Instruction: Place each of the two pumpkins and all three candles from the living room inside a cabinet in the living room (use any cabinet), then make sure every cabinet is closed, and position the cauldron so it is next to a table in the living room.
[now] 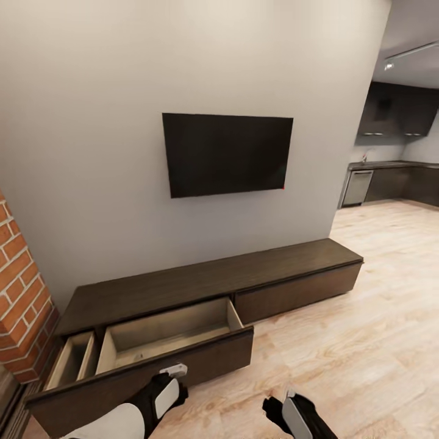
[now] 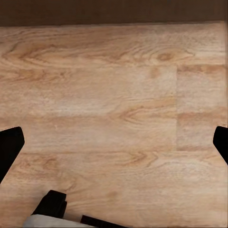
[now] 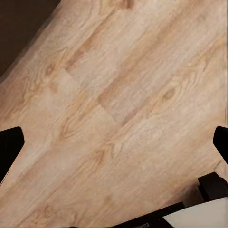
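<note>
One cabinet, long and low against the wall under one wall-mounted TV. One drawer pulled out at its left end: two compartments, one narrow, one wide, behind a single front, both showing bare pale interiors. One front at the right end sits flush. Left gripper and right gripper both spread wide, nothing between the fingers, each over wood plank floor just in front of the cabinet. Brick column at left, kitchen counter far right.
</note>
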